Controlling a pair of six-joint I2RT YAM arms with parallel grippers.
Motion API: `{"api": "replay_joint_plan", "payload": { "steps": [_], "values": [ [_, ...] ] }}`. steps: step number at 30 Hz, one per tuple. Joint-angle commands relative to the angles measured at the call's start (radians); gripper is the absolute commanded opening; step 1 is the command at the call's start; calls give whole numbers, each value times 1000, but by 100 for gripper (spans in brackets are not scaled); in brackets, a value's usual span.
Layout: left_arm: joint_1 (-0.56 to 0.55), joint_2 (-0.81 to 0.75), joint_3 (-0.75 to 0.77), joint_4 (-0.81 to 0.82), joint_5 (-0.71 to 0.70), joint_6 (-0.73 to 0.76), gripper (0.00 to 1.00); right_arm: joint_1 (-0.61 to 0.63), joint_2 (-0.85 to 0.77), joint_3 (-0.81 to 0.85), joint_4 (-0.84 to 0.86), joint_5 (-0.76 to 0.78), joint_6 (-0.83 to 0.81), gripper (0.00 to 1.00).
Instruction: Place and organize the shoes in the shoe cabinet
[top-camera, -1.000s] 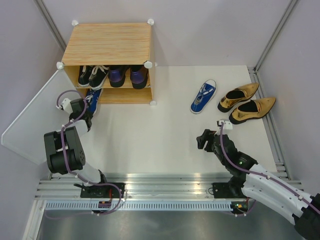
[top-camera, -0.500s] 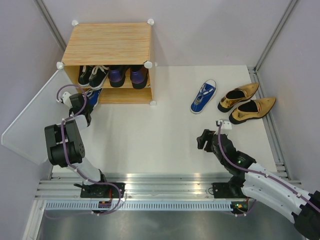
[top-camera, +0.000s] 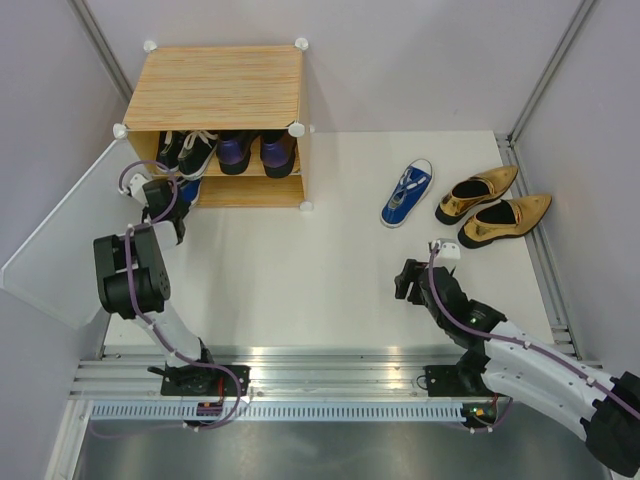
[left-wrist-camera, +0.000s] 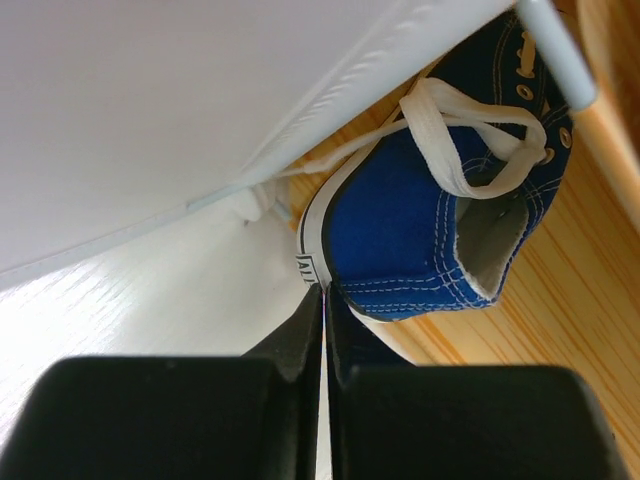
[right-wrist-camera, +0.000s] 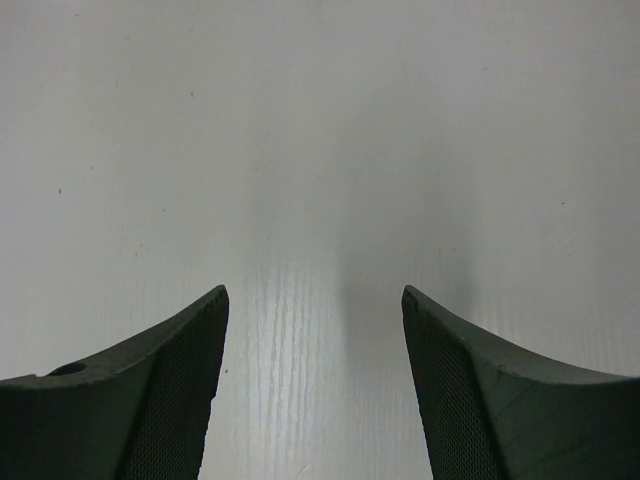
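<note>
Left gripper (left-wrist-camera: 323, 300), jaws shut, tip touching the heel of 1 blue sneaker (left-wrist-camera: 400, 235) on the lower shelf of the shoe cabinet (top-camera: 215, 85); right gripper (right-wrist-camera: 313, 295) gapes over the table (right-wrist-camera: 320, 120), other blue sneaker (top-camera: 406, 193) well apart

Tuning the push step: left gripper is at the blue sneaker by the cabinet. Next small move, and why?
Probably a short push forward with the shut left gripper: its tips sit at the heel of the blue sneaker, which juts out of the lower shelf of the shoe cabinet.
</note>
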Motion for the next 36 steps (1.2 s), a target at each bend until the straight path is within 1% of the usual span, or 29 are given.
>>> {"api": "replay_joint_plan", "payload": {
  "steps": [1,12,16,19,20,22,23,26,29,30,32,33,36],
  "values": [
    [-3,26,70,110,23,29,2,-2,14,41,28,36,-13,74],
    [-8,92,99,149,30,24,2,-2,38,50,28,44,-13,74],
    [-8,106,107,149,28,49,2,-2,37,49,28,41,-11,75],
    [-8,91,88,141,49,38,6,-2,34,50,28,31,-10,75],
    [-8,67,72,132,57,34,14,-2,32,52,28,25,-11,75],
    [-6,37,47,127,68,14,20,-2,28,53,30,4,-14,75],
    [-10,-4,16,121,72,6,27,-4,15,52,28,-1,-11,75],
    [-10,-96,-31,93,80,8,38,-2,-23,41,28,-19,-8,75],
    [-10,-170,-62,-5,63,9,40,-2,-63,29,30,-36,-7,75],
    [-10,-220,-76,-67,53,6,40,-2,-69,27,28,-41,-8,76],
    [-11,-277,-93,-118,34,3,40,-2,-83,24,25,-56,-6,76],
    [-10,-333,-100,-182,28,-2,40,-2,-89,24,18,-59,-3,76],
    [-10,-429,-126,-244,60,-12,41,-2,-118,23,7,-64,0,76]
  ]
}}
